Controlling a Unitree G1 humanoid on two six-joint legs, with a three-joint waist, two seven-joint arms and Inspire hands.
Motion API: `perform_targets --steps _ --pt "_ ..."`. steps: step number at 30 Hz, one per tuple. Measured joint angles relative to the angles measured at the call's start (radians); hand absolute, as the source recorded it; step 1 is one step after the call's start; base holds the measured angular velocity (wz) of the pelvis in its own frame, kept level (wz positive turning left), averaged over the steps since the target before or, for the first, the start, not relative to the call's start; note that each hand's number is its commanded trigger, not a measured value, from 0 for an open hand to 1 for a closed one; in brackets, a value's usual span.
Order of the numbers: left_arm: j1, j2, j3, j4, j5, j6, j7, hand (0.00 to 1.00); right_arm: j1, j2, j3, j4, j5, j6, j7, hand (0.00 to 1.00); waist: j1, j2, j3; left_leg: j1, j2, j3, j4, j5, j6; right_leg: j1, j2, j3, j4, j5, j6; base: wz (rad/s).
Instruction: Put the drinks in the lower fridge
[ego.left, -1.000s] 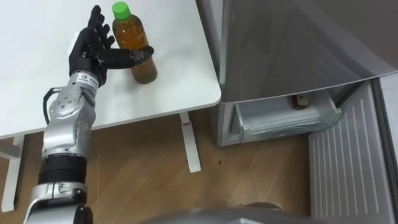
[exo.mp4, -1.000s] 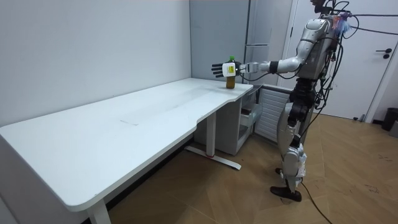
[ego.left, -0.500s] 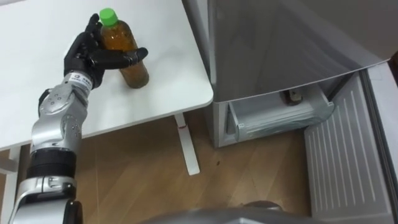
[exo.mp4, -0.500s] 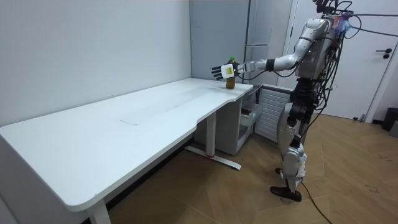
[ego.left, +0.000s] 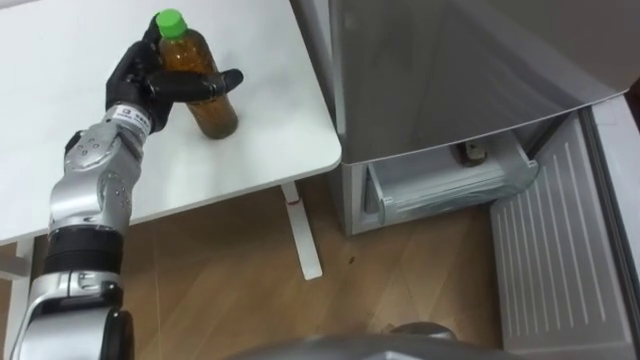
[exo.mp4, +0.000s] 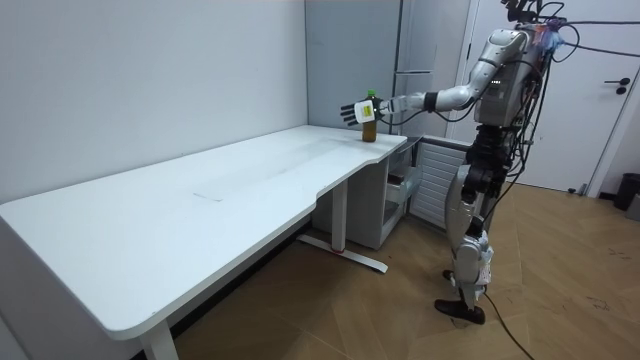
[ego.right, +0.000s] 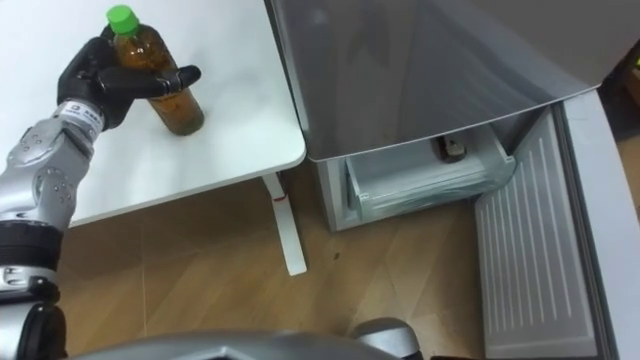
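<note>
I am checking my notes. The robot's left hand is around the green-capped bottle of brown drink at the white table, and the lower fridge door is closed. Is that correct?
One point is wrong: the lower fridge door is open, not closed, as the left eye view shows, with a drawer visible inside. The left hand is indeed around the green-capped bottle at the white table.

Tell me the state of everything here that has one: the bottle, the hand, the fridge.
drink bottle: capped, roughly upright, not gripped.
left hand: open round the bottle.
lower fridge door: swung open.
fridge drawer: exposed, small dark item inside.
</note>
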Motion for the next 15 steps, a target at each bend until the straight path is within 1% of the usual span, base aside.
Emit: perform_targets --steps 6,10,15 --pt "0.0 0.0 -0.009 0.0 -0.003 0.0 -0.001 1.0 0.0 0.0 0.002 0.001 0.001 0.0 -0.002 0.0 -0.001 0.0 0.0 0.0 0.0 -0.001 0.0 0.0 0.0 0.001 0.0 0.0 0.001 0.0 0.0 0.0" --pt "0.0 0.0 -0.026 0.0 -0.037 0.0 0.003 1.0 0.0 0.0 0.002 0.002 0.001 0.0 -0.003 0.0 -0.002 0.0 0.0 0.001 0.0 0.002 0.0 0.0 0.0 0.001 0.0 0.001 0.001 0.0 0.0 0.0" --pt "0.0 0.0 -0.043 0.0 -0.037 0.001 0.002 1.0 0.0 0.0 0.002 0.002 0.0 0.0 -0.002 0.0 -0.001 0.0 0.0004 -0.001 0.001 -0.001 0.0 -0.001 -0.002 0.0 0.001 0.001 0.001 0.0 0.0 0.0"
